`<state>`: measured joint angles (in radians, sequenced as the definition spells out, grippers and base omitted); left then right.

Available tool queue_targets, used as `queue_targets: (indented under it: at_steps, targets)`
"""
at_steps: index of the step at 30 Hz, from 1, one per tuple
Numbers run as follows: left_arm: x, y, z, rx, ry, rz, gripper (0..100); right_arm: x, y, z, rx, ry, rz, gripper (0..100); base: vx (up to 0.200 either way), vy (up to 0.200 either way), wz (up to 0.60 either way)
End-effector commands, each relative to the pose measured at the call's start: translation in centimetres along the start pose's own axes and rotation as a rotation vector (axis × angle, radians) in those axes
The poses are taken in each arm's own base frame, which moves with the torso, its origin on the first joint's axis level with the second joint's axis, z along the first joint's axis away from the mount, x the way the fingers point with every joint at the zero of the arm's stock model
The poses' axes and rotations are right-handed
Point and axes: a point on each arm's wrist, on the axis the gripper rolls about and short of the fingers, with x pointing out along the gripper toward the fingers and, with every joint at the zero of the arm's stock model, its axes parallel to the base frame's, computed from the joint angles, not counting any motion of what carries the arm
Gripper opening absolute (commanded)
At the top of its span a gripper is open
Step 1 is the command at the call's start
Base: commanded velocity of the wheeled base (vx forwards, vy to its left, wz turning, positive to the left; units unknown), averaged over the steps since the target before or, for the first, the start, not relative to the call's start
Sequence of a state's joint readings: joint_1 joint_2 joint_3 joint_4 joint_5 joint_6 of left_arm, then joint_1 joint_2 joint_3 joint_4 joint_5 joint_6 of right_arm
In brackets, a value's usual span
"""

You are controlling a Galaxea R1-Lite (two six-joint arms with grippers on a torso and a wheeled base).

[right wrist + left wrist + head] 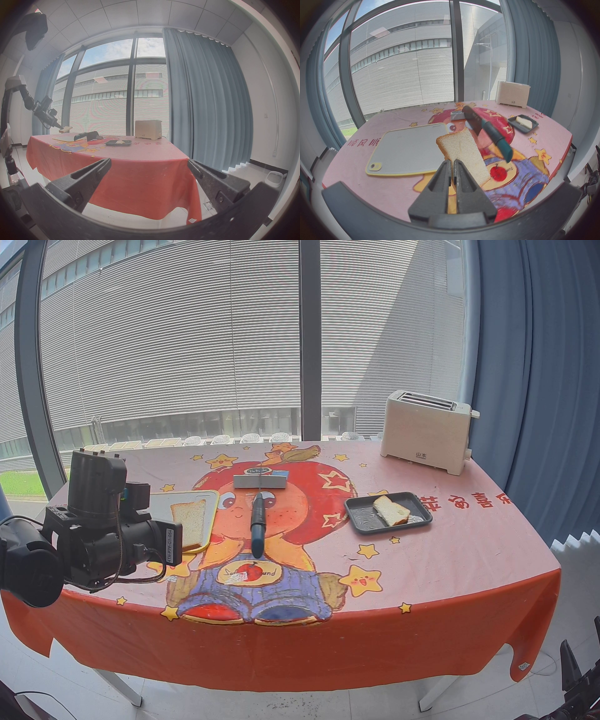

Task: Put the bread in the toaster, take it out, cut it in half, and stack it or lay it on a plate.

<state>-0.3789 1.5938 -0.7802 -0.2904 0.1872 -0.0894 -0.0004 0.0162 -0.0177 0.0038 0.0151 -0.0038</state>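
My left gripper (453, 165) is shut on the lower edge of a white bread slice (464, 153), held tilted in the air above the near edge of the yellow-rimmed cutting board (406, 150). The head view has the slice (189, 522) in front of the board (164, 505). A cut piece of bread (391, 510) lies on the dark grey plate (359, 521). The cream toaster (426, 430) stands at the far right corner, slots empty. The knife (257, 524) lies mid-table, blade on its holder (260, 479). My right gripper (149, 162) hangs open, low and off the table's right side.
The table wears an orange cartoon cloth (375, 627) that drapes over the front edge. A window runs behind the table and a blue curtain (537, 377) hangs at the right. Open cloth lies between the knife and the plate.
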Motion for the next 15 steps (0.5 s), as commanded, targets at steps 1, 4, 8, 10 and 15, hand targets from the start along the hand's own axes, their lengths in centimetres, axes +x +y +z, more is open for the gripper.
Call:
queue_targets:
  at_steps: [1,4,8,10,15]
  targets:
    - [0.17,0.04,-0.23,-0.003,-0.012,0.002,0,-0.01,0.00,-0.45,-0.001,-0.001,0.001,100,0.000,-0.200,0.00]
    - [0.19,0.02,-0.23,-0.009,-0.037,-0.005,0,-0.01,0.00,-0.43,-0.001,-0.002,0.001,100,0.000,-0.133,0.00]
    - [0.20,0.04,-0.37,-0.008,-0.040,-0.004,0,-0.01,0.00,-0.45,-0.001,-0.001,0.001,100,0.000,0.000,0.00]
    - [0.20,0.04,-0.37,-0.008,-0.040,-0.004,0,-0.01,0.00,-0.45,-0.001,-0.001,0.001,100,0.000,0.000,0.00]
    - [0.29,0.05,-0.53,-0.004,-0.035,0.003,0,-0.01,0.00,-0.43,-0.001,-0.002,0.001,100,0.000,0.000,0.00]
